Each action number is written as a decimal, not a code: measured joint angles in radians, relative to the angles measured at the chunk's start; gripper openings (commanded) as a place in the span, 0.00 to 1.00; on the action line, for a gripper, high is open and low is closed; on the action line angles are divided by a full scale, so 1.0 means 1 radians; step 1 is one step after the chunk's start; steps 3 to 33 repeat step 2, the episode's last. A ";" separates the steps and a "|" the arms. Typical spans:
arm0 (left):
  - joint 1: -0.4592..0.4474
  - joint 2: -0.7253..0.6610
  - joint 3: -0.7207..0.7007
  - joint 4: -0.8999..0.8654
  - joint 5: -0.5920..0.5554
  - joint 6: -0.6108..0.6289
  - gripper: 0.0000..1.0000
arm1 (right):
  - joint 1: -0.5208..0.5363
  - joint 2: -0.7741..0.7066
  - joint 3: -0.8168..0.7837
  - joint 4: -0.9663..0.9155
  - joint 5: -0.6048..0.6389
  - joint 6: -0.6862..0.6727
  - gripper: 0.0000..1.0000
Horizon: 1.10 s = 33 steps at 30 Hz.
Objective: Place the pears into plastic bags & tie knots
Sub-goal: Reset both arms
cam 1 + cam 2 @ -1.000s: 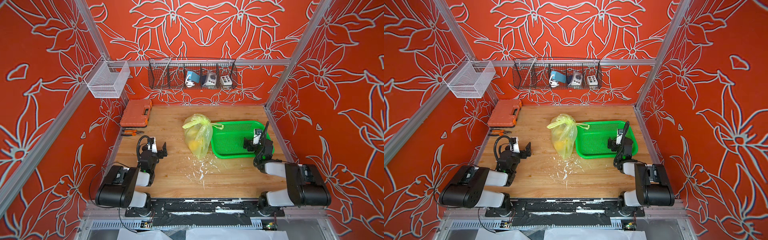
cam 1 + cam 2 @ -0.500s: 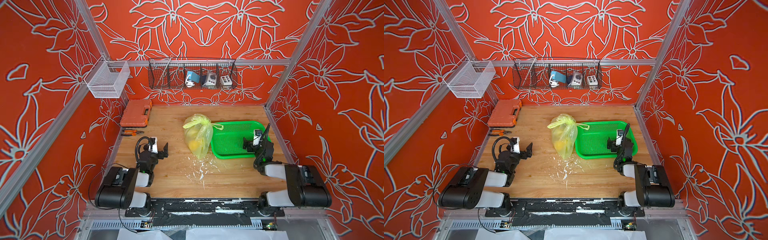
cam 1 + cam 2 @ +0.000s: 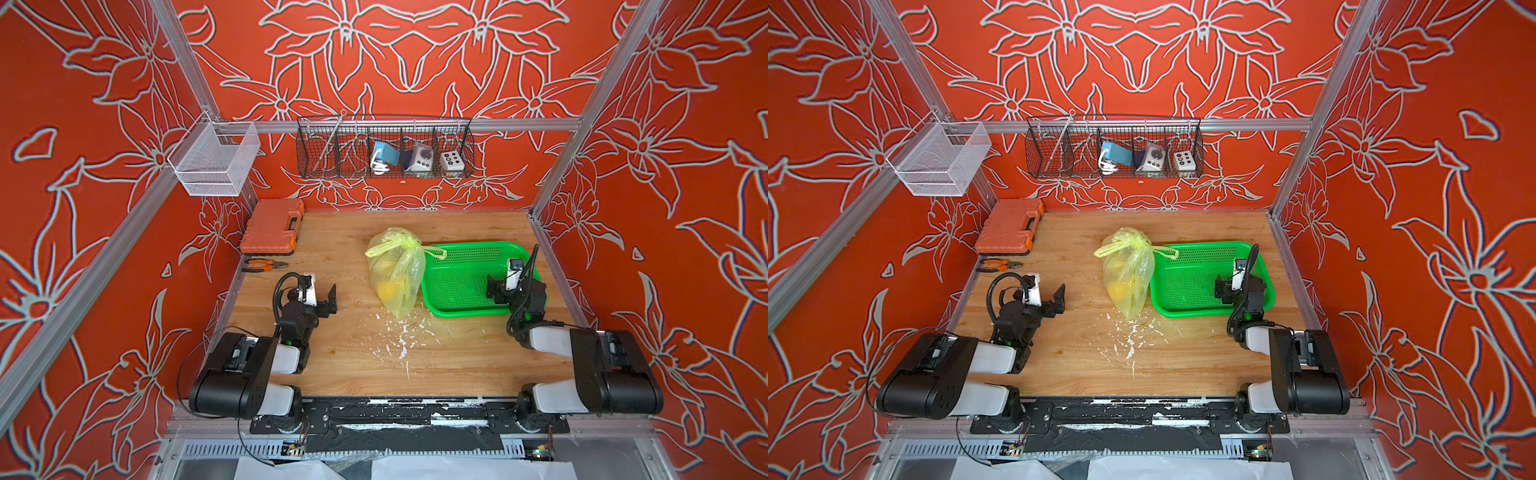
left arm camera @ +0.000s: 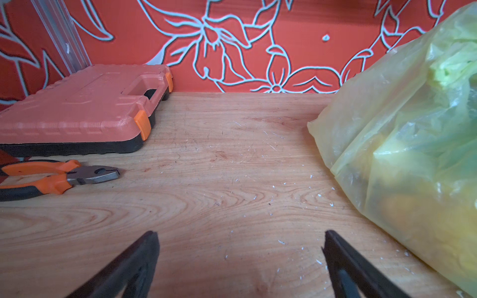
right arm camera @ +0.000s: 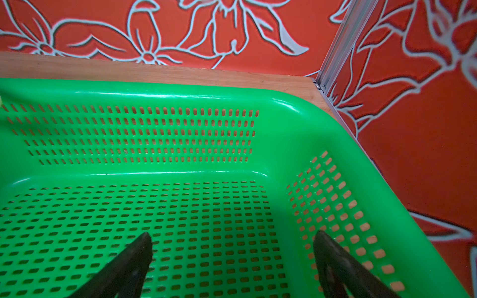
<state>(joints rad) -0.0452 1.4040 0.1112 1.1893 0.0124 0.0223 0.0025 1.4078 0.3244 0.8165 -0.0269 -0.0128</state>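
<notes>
Our tied translucent yellow-green plastic bag [image 3: 397, 266], orange-yellow pear [image 3: 388, 291] inside, sits mid-frame against the left rim of the green perforated basket [image 3: 469, 311]. Our left gripper [image 4: 240, 238], jaws wide and empty, hangs over bare wooden bench [image 3: 457, 357]; the right gripper [image 5: 232, 238] likewise over the basket.

- Robot lab cell: aluminium framing [image 3: 519, 124] is boxing in a wooden counter [image 3: 457, 357], floral panels [image 3: 415, 54] lining it.
- Left arm [image 3: 241, 374] and right arm [image 3: 598, 374] are sitting bolted at its front.
</notes>
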 measured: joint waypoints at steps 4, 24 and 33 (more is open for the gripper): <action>0.000 0.000 0.000 0.000 -0.005 0.000 0.98 | 0.000 0.000 0.000 0.001 0.000 0.000 0.98; 0.000 0.000 0.000 0.000 -0.005 0.000 0.98 | 0.000 0.000 0.000 0.001 0.000 0.000 0.98; 0.000 0.000 0.000 0.000 -0.005 0.000 0.98 | 0.000 0.000 0.000 0.001 0.000 0.000 0.98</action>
